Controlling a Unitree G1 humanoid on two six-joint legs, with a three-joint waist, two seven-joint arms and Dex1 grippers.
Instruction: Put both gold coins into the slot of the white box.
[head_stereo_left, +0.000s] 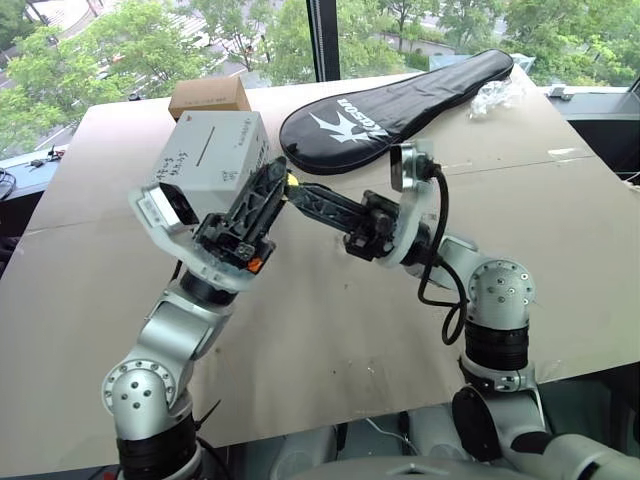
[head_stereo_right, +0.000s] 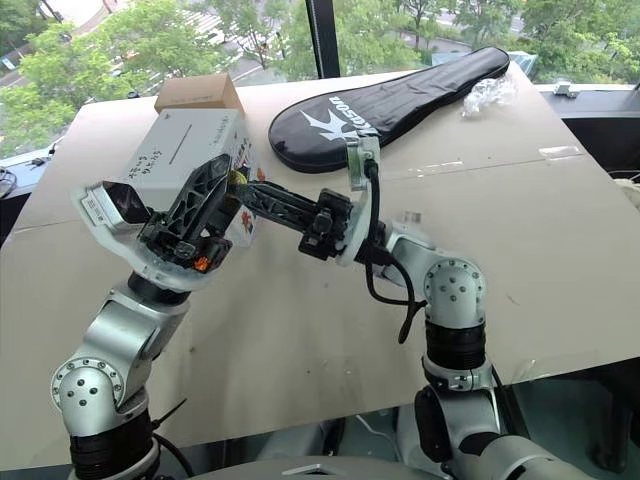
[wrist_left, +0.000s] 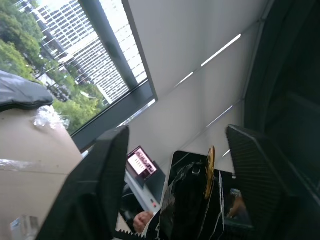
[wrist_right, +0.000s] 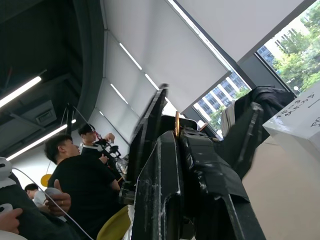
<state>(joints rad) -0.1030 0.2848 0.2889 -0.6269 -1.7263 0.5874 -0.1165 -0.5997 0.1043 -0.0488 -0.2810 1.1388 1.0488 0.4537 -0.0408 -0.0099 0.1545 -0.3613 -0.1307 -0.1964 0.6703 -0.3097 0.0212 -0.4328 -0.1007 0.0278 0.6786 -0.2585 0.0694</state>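
1. One gold coin (wrist_left: 210, 171) showing, clamped edge-on in the right end effector (head_stereo_left: 296, 192), raised above the table (head_stereo_left: 560, 220).
2. Left end effector (head_stereo_left: 262, 190): fingers standing apart around the right's tip and coin, not closed.
3. One white box (head_stereo_left: 215, 150), slot (head_stereo_left: 207, 147) facing up, sitting at the table's far left; handwriting unreadable.
4. One brown box (head_stereo_left: 208, 96), one black racket cover (head_stereo_left: 400, 100), one plastic wad (head_stereo_left: 497, 95).
5. Windows, trees outside.

A black racket cover (head_stereo_left: 400, 105) lies at the table's (head_stereo_left: 560, 230) far side, with a wad of clear wrap (head_stereo_left: 497, 95) just beside its handle end. A flat brown box (head_stereo_left: 209, 96) sits near the far edge. People (wrist_right: 75, 185) sit indoors under ceiling lights.
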